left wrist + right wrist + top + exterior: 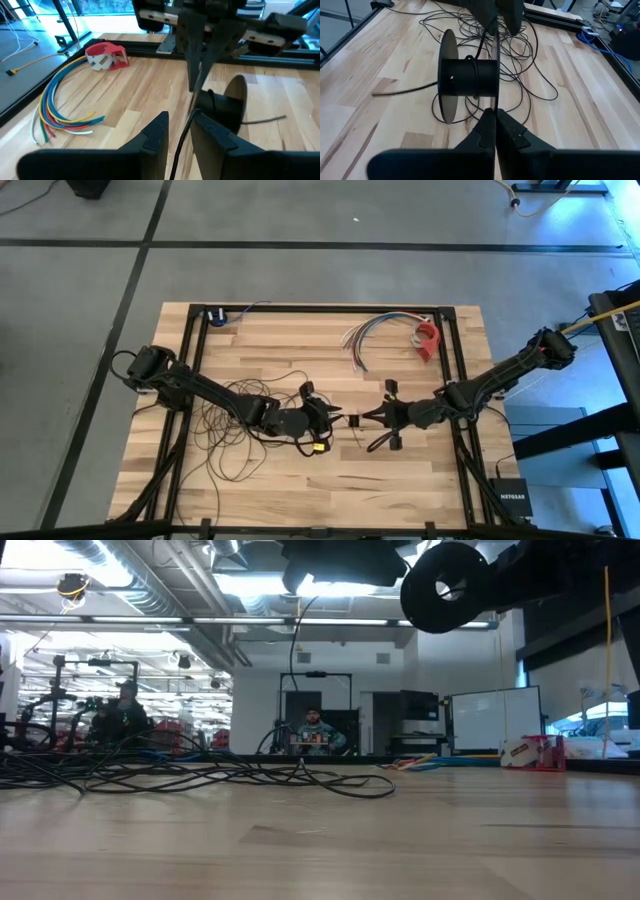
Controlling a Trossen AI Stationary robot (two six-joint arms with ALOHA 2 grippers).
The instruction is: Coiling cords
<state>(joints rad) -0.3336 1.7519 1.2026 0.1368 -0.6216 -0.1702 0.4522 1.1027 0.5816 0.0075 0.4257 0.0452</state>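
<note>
The cords [235,425] sprawl left of centre; my right gripper [495,112], pressed together on the spool [470,77] rim, steadies it while my slightly spread left gripper [179,131] guides the strand.

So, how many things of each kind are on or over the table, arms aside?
cord: 1
spool: 1
wire bundle: 1
tape dispenser: 1
blue object: 1
Total: 5
</note>
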